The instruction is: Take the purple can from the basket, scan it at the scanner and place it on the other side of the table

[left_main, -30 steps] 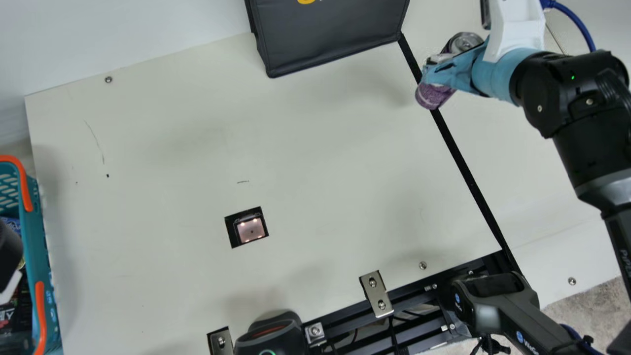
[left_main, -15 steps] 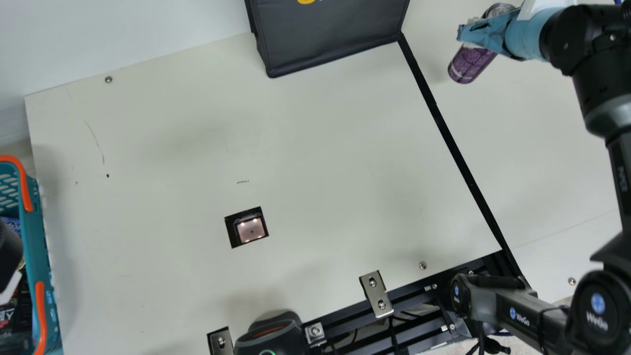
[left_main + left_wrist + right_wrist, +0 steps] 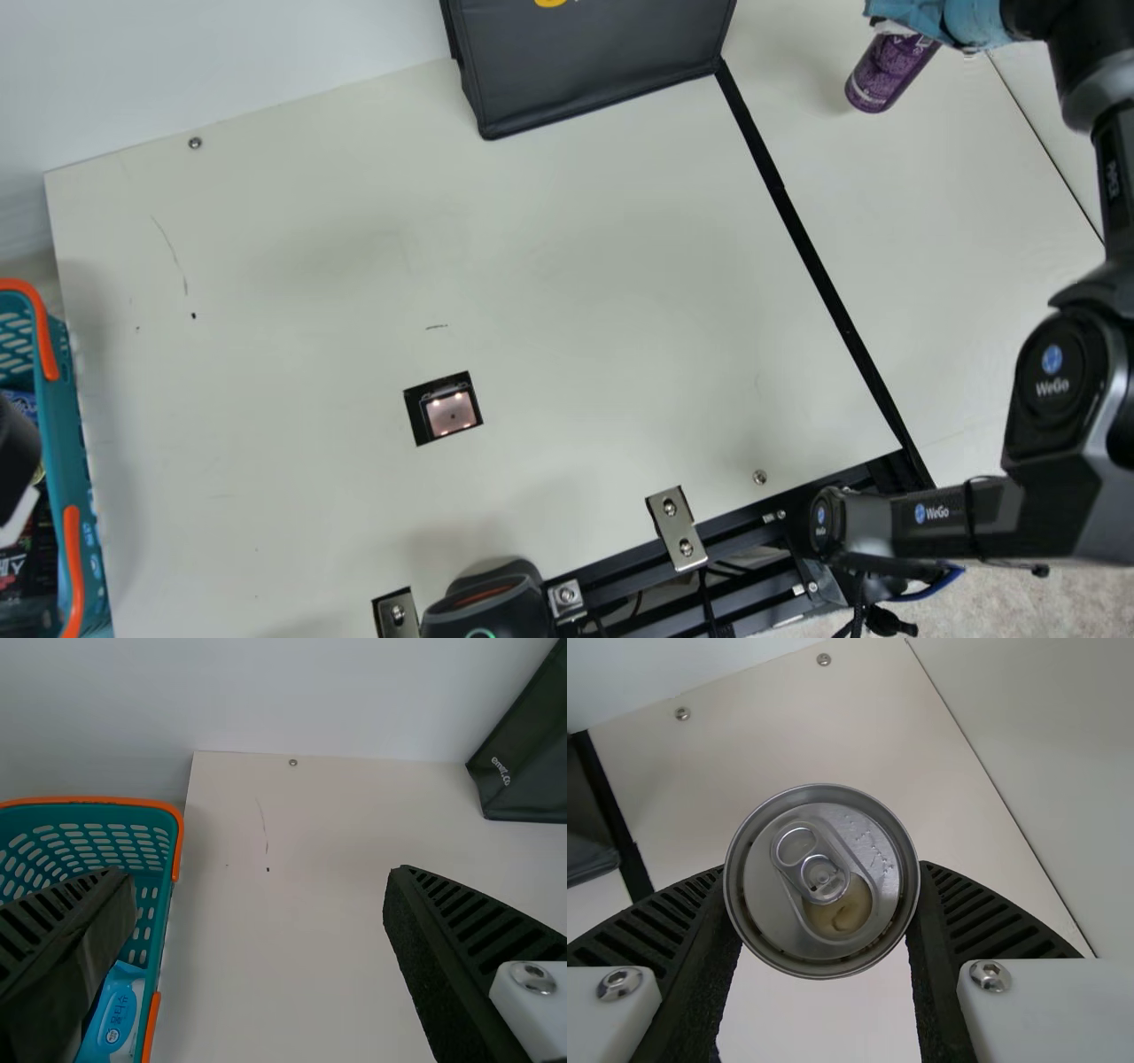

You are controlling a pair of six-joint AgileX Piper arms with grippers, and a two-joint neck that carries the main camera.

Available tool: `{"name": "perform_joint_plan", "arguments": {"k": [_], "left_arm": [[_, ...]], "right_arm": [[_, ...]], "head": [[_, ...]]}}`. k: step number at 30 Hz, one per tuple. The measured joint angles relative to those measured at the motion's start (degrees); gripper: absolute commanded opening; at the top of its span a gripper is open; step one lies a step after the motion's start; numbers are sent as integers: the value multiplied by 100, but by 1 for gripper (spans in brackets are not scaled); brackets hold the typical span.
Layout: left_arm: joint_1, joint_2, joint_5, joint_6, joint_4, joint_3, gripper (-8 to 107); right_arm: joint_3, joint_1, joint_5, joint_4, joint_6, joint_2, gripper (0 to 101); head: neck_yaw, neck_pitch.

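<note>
In the main view my right gripper [image 3: 905, 19] is at the top right, past the black strip, holding the purple can [image 3: 890, 73] by its upper part. The right wrist view looks down on the can's silver lid [image 3: 821, 881], clamped between both ribbed fingers of my right gripper [image 3: 824, 904]. Whether the can's base touches the table cannot be told. The scanner [image 3: 450, 413] is the lit window set in the table. At the far left edge of the main view is the teal basket [image 3: 73, 443]. My left gripper [image 3: 257, 939] stands open beside the basket [image 3: 164, 904], nothing between its fingers.
A dark bag [image 3: 594, 62] stands at the table's back edge. A black handheld device [image 3: 487, 607] sits at the front edge, near metal brackets [image 3: 676, 529]. The black strip [image 3: 824, 292] divides the cream table from the cream surface on the right.
My right gripper has carried the can rightward and toward the back, from over the black strip to well beyond it. The left arm and the basket have stayed put.
</note>
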Motion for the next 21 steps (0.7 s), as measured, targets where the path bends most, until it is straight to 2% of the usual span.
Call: {"name": "perform_joint_plan", "arguments": {"k": [8, 18, 21], "left_arm": [[0, 0, 0, 0, 0, 0, 90], [0, 0, 0, 0, 0, 0, 90], [0, 0, 0, 0, 0, 0, 90]], "right_arm": [[-518, -183, -65, 44, -123, 616, 0], [-792, -247, -145, -4, -125, 1031, 0], [-800, -253, -172, -21, -118, 1087, 10]], "head": [[0, 0], [0, 0], [0, 0]]}}
